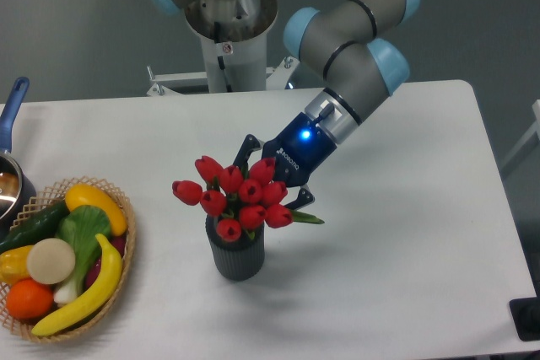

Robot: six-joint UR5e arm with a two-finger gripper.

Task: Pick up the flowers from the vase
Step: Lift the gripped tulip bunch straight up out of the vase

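Gripper (272,176) behind flowers (234,196), apparently clamped on the stems, blooms above vase (235,255). Best lifted straight up, slowly, keeping vase from tipping.

Even, soft overhead light, faint shadows, slightly grainy but sharp throughout.

Flowers (236,196): bunch of red tulip buds with green leaves, slightly left of frame centre, stems inside the vase (237,255). Vase: dark grey ribbed cylinder, upright on the white surface directly below the buds
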